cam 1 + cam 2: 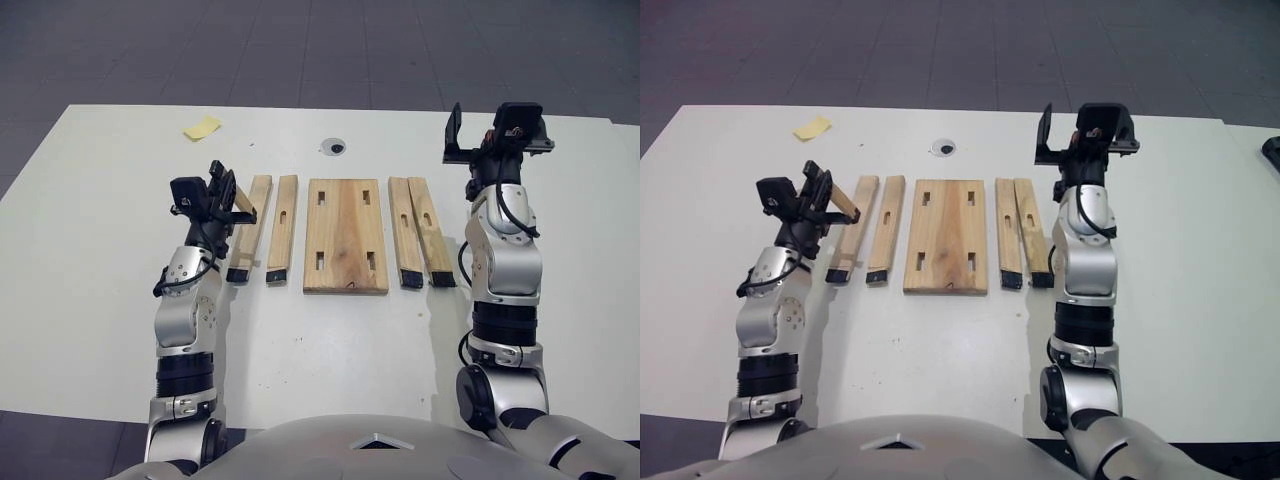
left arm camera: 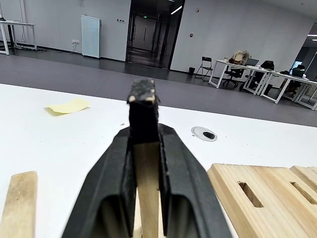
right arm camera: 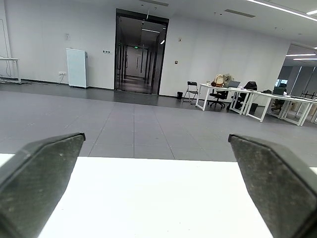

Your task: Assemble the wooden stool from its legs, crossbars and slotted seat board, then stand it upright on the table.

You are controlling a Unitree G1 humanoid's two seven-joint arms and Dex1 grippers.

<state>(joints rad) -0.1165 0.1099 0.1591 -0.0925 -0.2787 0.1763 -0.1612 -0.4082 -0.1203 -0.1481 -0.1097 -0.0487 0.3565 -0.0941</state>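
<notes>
- As seen from the head, looks like first pickup: left pincer (image 1: pixel 228 195) clamping a short wooden bar (image 1: pixel 245 209) near the legs (image 1: pixel 283 225), seat board (image 1: pixel 345 235) flat on the counter (image 1: pixel 100 250).
- Left wrist: adds the bar's dark tip.
- Right wrist: right pincer (image 3: pixel 156 139) spread wide, empty; next likely calls for mating bar to a leg slot.

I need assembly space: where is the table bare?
Bare: the table in front of the seat board, and left, around the yellow note. Crowded: the middle row, legs close beside the board; left gripper holds a wooden stick.
</notes>
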